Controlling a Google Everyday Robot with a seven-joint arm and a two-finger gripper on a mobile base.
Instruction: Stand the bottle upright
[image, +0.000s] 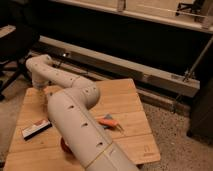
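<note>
Camera view: gripper (41, 87), jaws spread wide, points down over the far left corner of the wooden table (125, 100), largely masked by the arm's wrist. Bottle is concealed beneath the wrist, so its heading and long axis cannot be told.

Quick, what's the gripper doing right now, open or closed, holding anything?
Gripper, over the far left corner of the table: jaws open; the arm hides whether anything sits between them.

Flat box (36, 128) and orange object (107, 121) (well apart) on wooden table (131, 102).
</note>
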